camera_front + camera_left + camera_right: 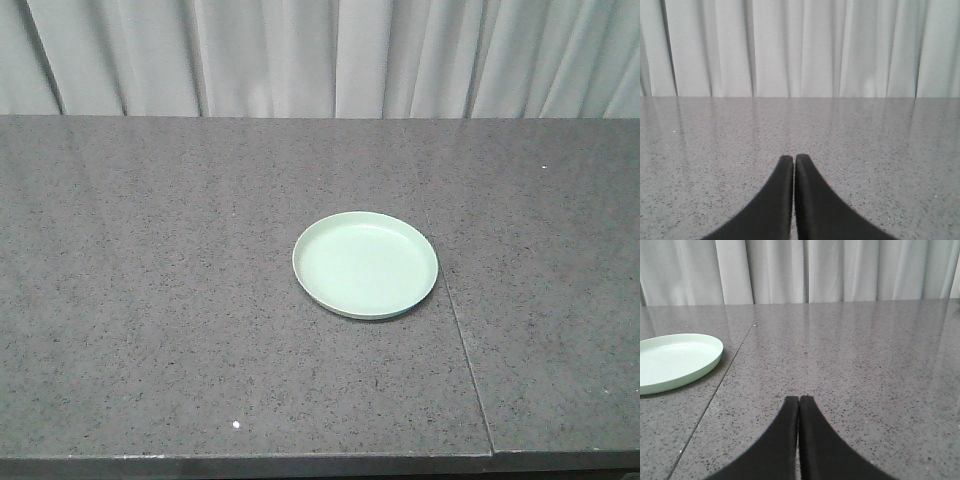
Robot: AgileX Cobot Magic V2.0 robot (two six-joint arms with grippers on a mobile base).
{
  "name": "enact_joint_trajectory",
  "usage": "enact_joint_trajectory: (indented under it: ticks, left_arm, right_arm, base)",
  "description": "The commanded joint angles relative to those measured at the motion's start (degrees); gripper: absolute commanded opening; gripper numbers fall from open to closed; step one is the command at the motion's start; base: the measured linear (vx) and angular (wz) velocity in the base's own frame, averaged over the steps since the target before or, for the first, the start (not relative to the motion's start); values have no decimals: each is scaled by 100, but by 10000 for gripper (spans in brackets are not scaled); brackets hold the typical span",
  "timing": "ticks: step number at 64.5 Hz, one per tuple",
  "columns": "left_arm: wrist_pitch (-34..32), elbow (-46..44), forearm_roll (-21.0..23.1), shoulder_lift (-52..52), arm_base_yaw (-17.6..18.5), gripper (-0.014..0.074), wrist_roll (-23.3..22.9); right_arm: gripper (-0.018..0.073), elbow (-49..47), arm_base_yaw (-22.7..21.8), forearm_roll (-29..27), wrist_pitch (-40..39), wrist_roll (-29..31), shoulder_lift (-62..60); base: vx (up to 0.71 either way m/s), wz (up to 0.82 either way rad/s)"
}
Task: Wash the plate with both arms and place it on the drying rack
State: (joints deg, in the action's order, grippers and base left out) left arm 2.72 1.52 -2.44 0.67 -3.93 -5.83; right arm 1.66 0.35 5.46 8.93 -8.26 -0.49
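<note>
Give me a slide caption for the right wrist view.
Shut, empty right gripper over the speckled grey counter; pale green plate lying flat to its left, untouched.

Grey speckled countertop [150, 300], pleated white curtain [300, 55]

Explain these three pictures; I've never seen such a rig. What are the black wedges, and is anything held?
It is a two-armed robot. The front view shows a pale green plate lying on a speckled grey countertop, white curtain behind. The other two pictures come from cameras on the wrists; the black wedges are the left gripper and right gripper, both shut, holding nothing. The right wrist view catches the plate at its left edge; the left wrist view shows only countertop and curtain.
</note>
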Motion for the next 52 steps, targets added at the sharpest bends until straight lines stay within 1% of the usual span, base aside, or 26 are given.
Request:
enact_joint_trajectory:
  ticks: [1, 36, 45, 48, 52]
  left_arm:
    - [-424, 86, 26, 88, -6, -6, -52]
    - [-424, 86, 26, 88, -6, -6, -52]
    - [-424, 86, 26, 88, -6, -6, -52]
    - [-424, 86, 26, 88, -6, -6, -52]
    - [-424, 86, 26, 88, -6, -6, -52]
  right_arm:
    - [-9, 99, -16, 59, -424, 28, -83]
    - [-9, 99, -16, 69, -424, 36, -83]
    - [-9, 99, -16, 641, -424, 544, -83]
    - [-9, 99, -16, 736, -424, 671, -83]
    - [-9, 99, -16, 780, -424, 692, -83]
  base:
    - [0, 0]
    - [0, 0]
    - [0, 0]
    - [0, 0]
    - [0, 0]
